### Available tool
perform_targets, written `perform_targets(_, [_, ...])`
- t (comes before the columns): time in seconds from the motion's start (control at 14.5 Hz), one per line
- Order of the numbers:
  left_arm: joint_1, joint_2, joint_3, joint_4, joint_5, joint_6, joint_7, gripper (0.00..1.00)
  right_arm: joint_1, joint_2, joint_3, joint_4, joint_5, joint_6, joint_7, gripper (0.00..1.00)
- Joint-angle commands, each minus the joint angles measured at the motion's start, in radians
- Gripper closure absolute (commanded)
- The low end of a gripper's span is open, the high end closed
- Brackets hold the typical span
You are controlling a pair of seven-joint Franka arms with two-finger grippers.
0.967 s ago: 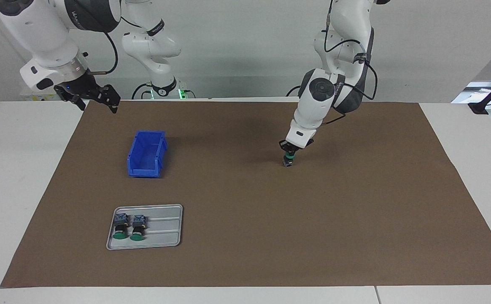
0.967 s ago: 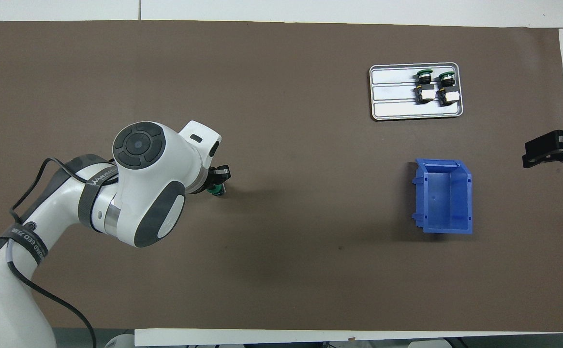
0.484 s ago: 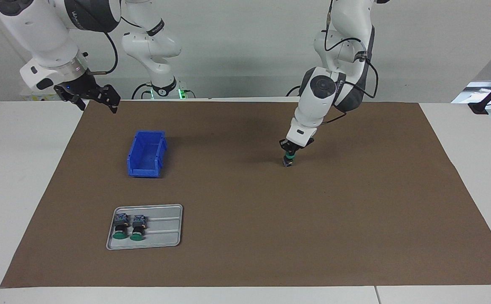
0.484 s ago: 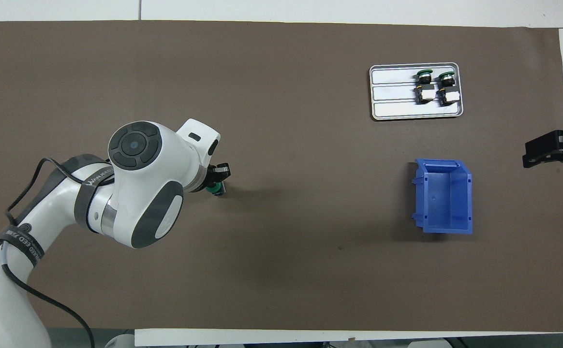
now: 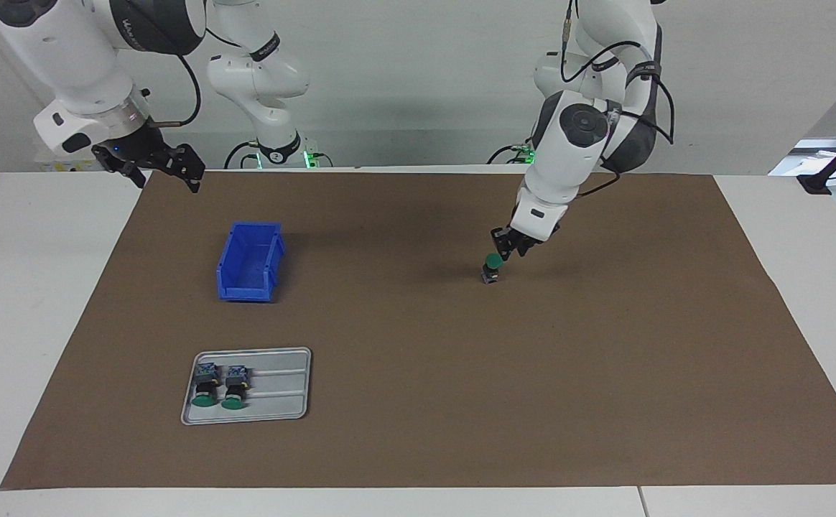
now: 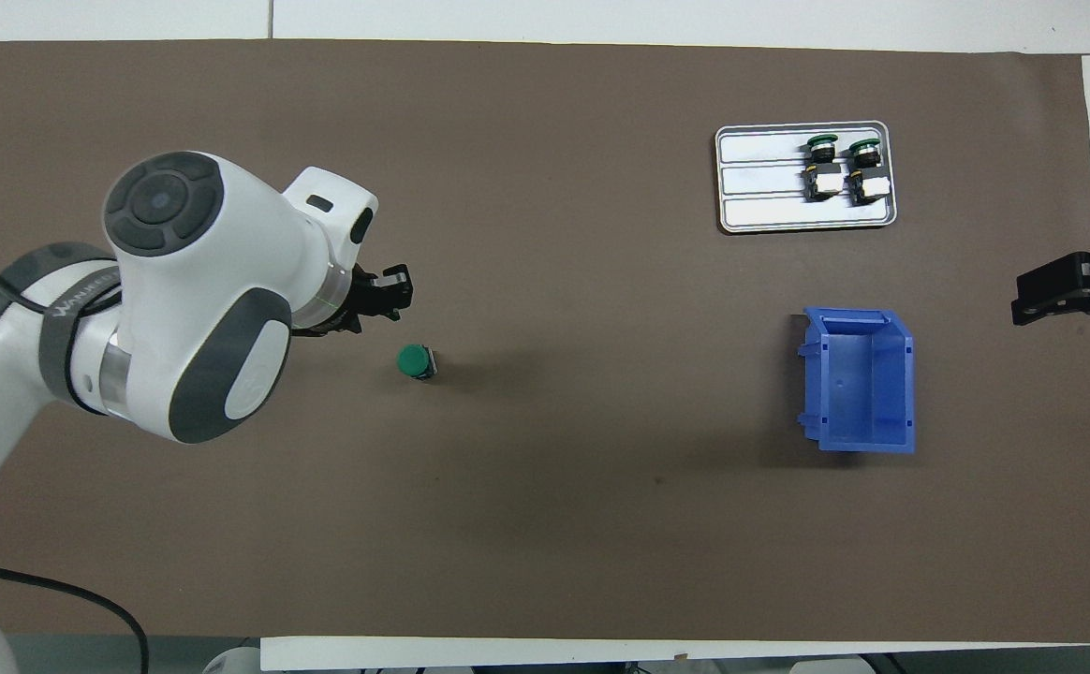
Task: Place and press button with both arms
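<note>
One button (image 5: 491, 269) (image 6: 414, 361) stands upright on the brown mat, green cap up, with nothing touching it. My left gripper (image 5: 510, 244) (image 6: 388, 300) hangs a little above it and to the side, toward the left arm's end of the table. It is open and holds nothing. My right gripper (image 5: 166, 179) (image 6: 1023, 300) waits open and empty over the mat's edge at the right arm's end. Two more buttons (image 5: 220, 386) (image 6: 843, 168) lie side by side in a grey tray (image 5: 278, 391) (image 6: 760, 187).
An empty blue bin (image 5: 249, 262) (image 6: 859, 379) sits on the mat between the tray and the robots. The brown mat (image 5: 605, 373) covers most of the white table.
My left gripper has opened, let go of the button and lifted away toward the left arm's end. The button stays standing on the mat. The right arm has not moved.
</note>
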Motion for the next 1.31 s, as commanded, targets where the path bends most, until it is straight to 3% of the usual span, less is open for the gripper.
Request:
perform_targets(0.0, [0.062, -0.037, 0.001, 0.013, 0.009, -0.036, 0.042, 0.02, -0.003, -0.018, 0.001, -0.017, -0.009, 0.004, -0.024, 0.01])
perform_targets(0.41, [0.236, -0.044, 0.008, 0.119, 0.018, -0.274, 0.238, 0.01, -0.003, -0.017, 0.001, -0.017, -0.009, 0.004, -0.024, 0.01])
perform_targets(0.69, [0.27, -0.047, 0.01, 0.176, 0.132, -0.393, 0.355, 0.01, -0.003, -0.017, 0.001, -0.017, -0.009, 0.005, -0.024, 0.01])
perform_targets(1.11, [0.343, -0.024, 0.022, 0.337, 0.166, -0.579, 0.479, 0.01, -0.009, -0.032, -0.001, -0.013, -0.009, -0.042, -0.031, 0.01])
perform_targets(1.24, [0.343, -0.033, 0.024, 0.349, 0.162, -0.6, 0.479, 0.01, -0.008, -0.034, -0.001, -0.013, -0.009, -0.038, -0.031, 0.01])
